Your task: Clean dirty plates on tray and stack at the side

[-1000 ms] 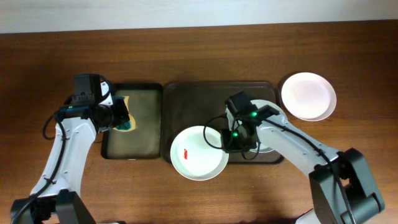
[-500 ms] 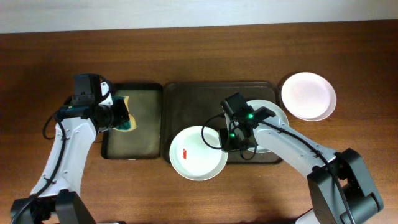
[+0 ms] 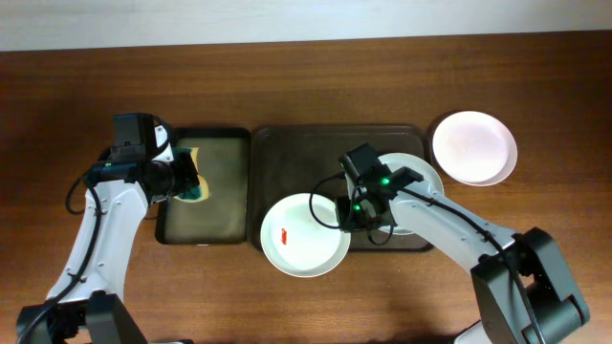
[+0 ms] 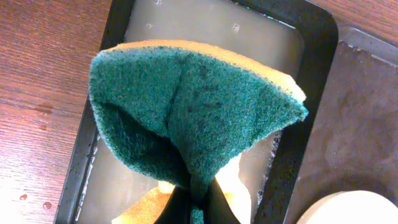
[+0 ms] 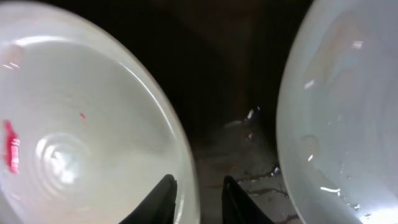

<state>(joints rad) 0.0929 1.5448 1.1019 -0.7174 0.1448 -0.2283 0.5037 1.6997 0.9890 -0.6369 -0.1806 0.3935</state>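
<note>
A dirty plate (image 3: pixel 304 234) with a red smear lies at the front of the big brown tray (image 3: pixel 296 153), overhanging its front rim. My right gripper (image 3: pixel 356 215) straddles that plate's right rim. In the right wrist view one finger lies inside the plate (image 5: pixel 74 124) and one outside, the gripper (image 5: pixel 198 193) still partly open at the rim. A second white plate (image 3: pixel 424 175) lies on the tray's right part, shown also as the plate (image 5: pixel 348 112) in the wrist view. My left gripper (image 3: pixel 186 182) is shut on a folded green-yellow sponge (image 4: pixel 193 106) over the small tray (image 3: pixel 225 143).
White plates (image 3: pixel 473 146) sit stacked on the table right of the big tray. The small tray (image 4: pixel 314 74) holds a film of soapy water. Wet streaks mark the big tray's floor (image 5: pixel 249 143) between the two plates. Bare wooden table lies in front and behind.
My right gripper has narrowed a little on the plate's rim and edged slightly left with the plate. The left arm and sponge have not moved.
</note>
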